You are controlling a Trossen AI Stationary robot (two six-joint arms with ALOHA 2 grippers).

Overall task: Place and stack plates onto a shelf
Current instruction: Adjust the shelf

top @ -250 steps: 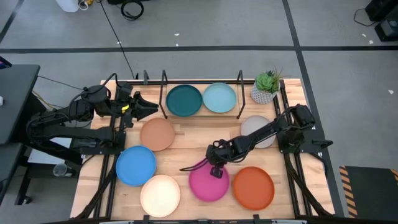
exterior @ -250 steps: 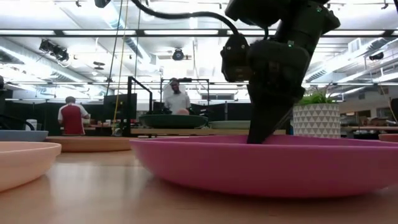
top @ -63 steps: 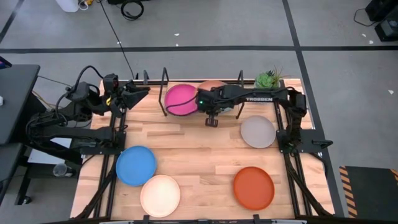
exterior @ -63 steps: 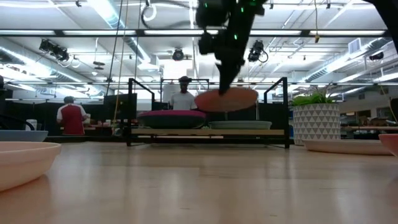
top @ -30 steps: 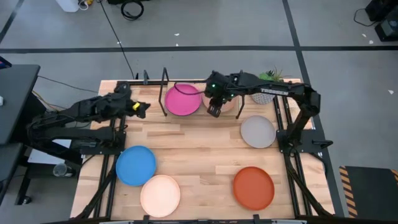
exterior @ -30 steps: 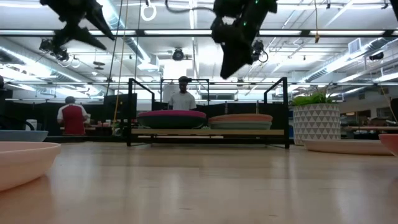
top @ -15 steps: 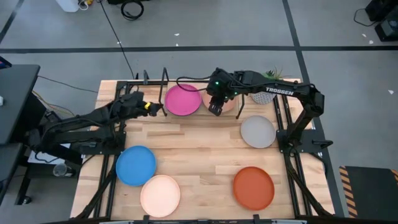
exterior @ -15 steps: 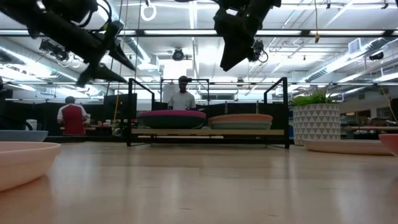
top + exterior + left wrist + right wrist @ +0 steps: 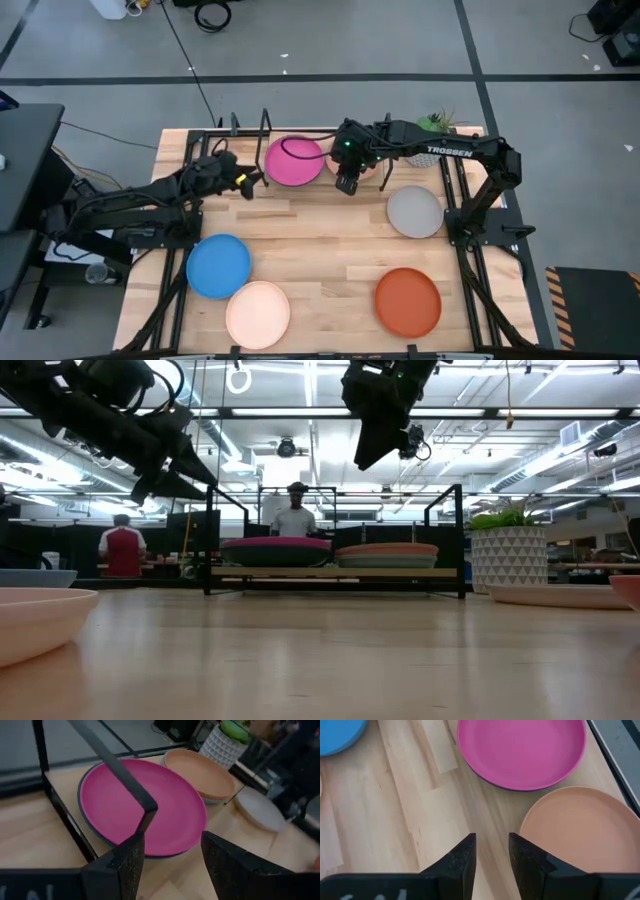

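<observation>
Desk, stock left to right. Loose, still to be shelved: bright blue plate, cream plate, orange plate, grey plate.

Shelf, far edge: magenta plate on a dark plate; beside it, tan plate on a pale plate. Judged half done: four stacked, four left.

Left gripper: fingers apart, empty, just left of the magenta plate, near the shelf's front.

Right gripper: fingers slightly apart, empty, raised above the shelf's front, at the tan plate's stack.
</observation>
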